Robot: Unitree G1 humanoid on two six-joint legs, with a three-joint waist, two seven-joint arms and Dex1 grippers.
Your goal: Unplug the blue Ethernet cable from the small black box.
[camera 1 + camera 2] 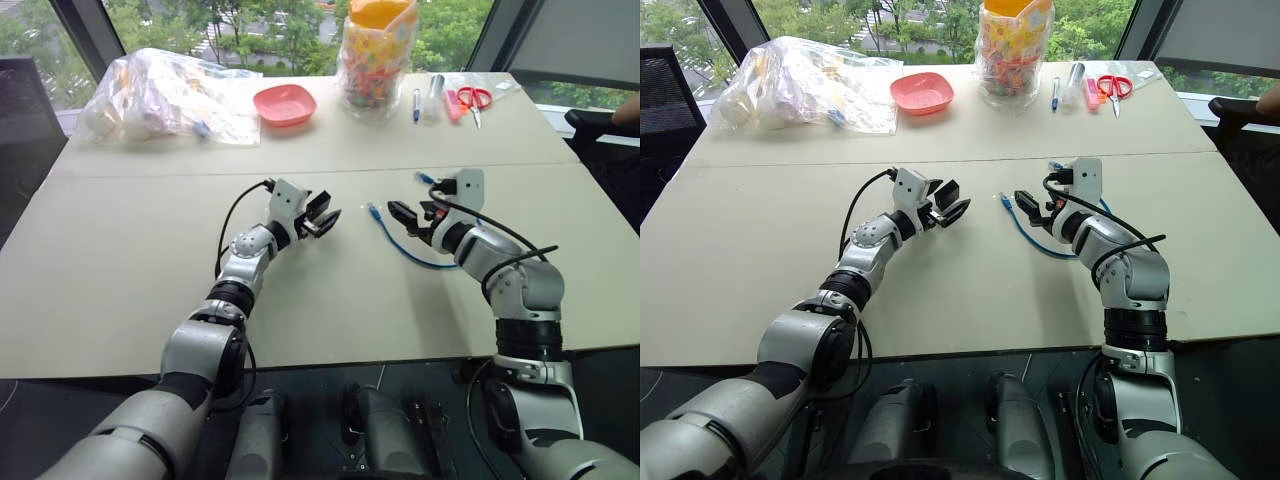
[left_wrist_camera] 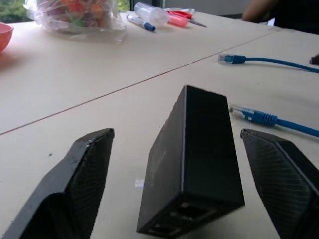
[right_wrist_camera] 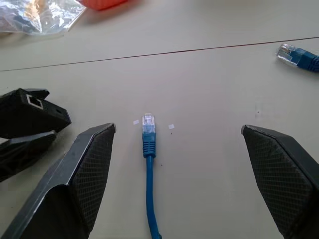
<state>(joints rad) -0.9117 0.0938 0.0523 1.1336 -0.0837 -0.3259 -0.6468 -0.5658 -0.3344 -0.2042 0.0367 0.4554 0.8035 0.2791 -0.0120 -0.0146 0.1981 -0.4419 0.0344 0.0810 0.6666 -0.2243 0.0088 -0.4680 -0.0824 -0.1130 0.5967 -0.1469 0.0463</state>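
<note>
Both grippers, left (image 1: 322, 219) and right (image 1: 407, 217), are spread wide over a big tan table (image 1: 120, 290). Box (image 2: 192, 164) and cable (image 3: 148, 169) lie apart. Green trees show through windows (image 1: 260, 25).

This looks like an office or meeting room used as a test space. A wide beige table (image 1: 120, 260), made of two tops pushed together, stands before floor-to-ceiling windows (image 1: 260, 30) with green trees outside. At the table's far edge lie red-handled scissors (image 1: 475, 99), pens (image 1: 417, 104) and a pink plastic bowl (image 1: 285, 104); a black office chair (image 1: 22, 110) stands just off its left corner.
</note>
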